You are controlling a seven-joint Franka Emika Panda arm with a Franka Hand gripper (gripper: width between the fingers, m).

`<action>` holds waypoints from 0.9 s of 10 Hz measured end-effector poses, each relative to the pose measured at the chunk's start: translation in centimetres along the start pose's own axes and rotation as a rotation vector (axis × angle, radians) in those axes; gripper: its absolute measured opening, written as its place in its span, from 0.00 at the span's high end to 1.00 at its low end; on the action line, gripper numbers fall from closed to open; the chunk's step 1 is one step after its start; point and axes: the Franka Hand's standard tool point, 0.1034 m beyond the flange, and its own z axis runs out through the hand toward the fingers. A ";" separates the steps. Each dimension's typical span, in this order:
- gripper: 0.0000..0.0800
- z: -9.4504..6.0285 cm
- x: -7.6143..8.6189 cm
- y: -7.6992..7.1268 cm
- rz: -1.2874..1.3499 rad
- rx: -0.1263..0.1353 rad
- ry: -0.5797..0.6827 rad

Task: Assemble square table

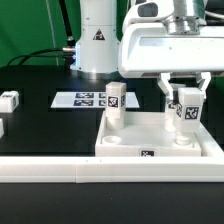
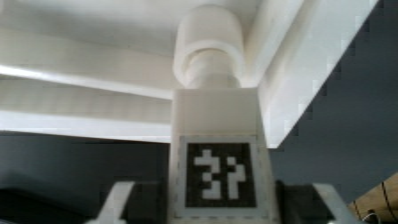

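Observation:
The white square tabletop (image 1: 150, 140) lies near the front, its edge tag facing the camera. One tagged leg block (image 1: 114, 103) stands upright in its far corner at the exterior view's left. My gripper (image 1: 186, 101) is shut on a second tagged leg block (image 1: 187, 113) and holds it upright over the near corner at the exterior view's right. In the wrist view this leg block (image 2: 221, 140) runs between my fingers (image 2: 121, 205), its rounded end toward the tabletop's rim (image 2: 107, 95).
The long white border rail (image 1: 100, 172) runs along the front. The marker board (image 1: 84, 99) lies behind the tabletop. Two loose leg blocks (image 1: 8, 100) lie at the exterior view's left. The robot's base (image 1: 97, 40) stands at the back.

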 end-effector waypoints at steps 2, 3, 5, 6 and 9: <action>0.64 0.2 -0.2 0.1 -0.007 -0.002 -0.004; 0.64 0.4 -0.4 0.1 -0.008 -0.003 -0.008; 0.64 0.9 -1.1 0.0 -0.013 -0.003 -0.021; 0.64 1.1 -1.1 -0.1 -0.014 -0.004 -0.014; 0.64 1.1 -1.1 -0.1 -0.015 -0.004 -0.010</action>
